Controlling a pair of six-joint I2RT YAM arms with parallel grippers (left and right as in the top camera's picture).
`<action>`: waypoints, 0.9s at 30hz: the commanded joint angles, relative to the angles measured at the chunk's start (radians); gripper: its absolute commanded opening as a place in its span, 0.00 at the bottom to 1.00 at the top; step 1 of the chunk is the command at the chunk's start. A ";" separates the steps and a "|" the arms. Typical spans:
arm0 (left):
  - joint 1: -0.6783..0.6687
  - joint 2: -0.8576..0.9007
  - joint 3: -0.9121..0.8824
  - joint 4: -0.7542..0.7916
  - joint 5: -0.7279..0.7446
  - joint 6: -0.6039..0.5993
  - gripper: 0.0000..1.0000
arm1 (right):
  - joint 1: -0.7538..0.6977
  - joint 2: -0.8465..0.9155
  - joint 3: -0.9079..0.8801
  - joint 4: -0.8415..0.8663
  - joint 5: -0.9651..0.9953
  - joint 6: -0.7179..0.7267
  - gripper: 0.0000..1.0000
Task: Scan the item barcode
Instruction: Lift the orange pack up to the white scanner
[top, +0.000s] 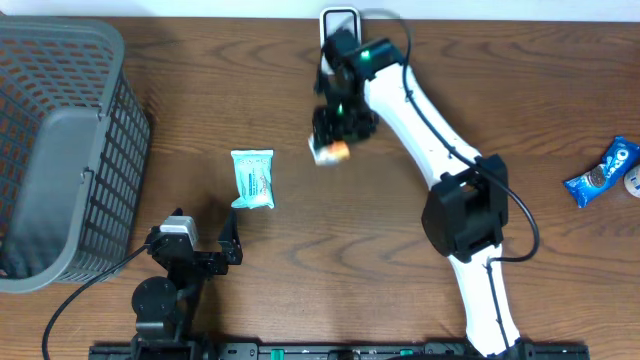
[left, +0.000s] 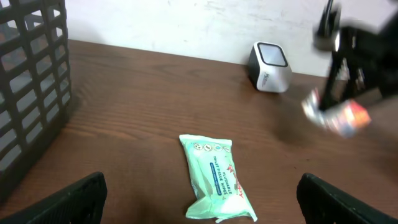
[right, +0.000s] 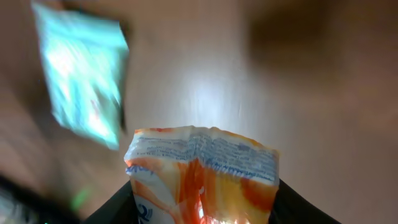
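Observation:
My right gripper (top: 336, 138) is shut on an orange and white snack packet (top: 330, 151), held above the table in front of the barcode scanner (top: 339, 22). In the right wrist view the packet (right: 202, 177) fills the space between my dark fingers (right: 298, 208), its crimped white end pointing away. From the left wrist the same packet (left: 339, 115) looks blurred to the right of the grey scanner (left: 269, 66). My left gripper (left: 199, 205) stands open low over the table, with the green wipes pack (left: 214, 180) lying between and just beyond its fingers.
A grey plastic basket (top: 60, 140) fills the left side. The green wipes pack (top: 252, 179) lies mid-table, left of the held packet. A blue cookie packet (top: 603, 172) lies at the far right edge.

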 joint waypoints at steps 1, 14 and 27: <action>0.003 -0.004 -0.014 -0.027 0.016 0.005 0.98 | -0.019 0.003 0.114 0.084 0.141 -0.013 0.49; 0.003 -0.004 -0.014 -0.027 0.016 0.005 0.98 | -0.025 0.008 -0.003 0.810 0.547 -0.026 0.49; 0.003 -0.004 -0.014 -0.027 0.016 0.005 0.98 | -0.112 0.037 -0.399 1.649 0.574 -0.065 0.44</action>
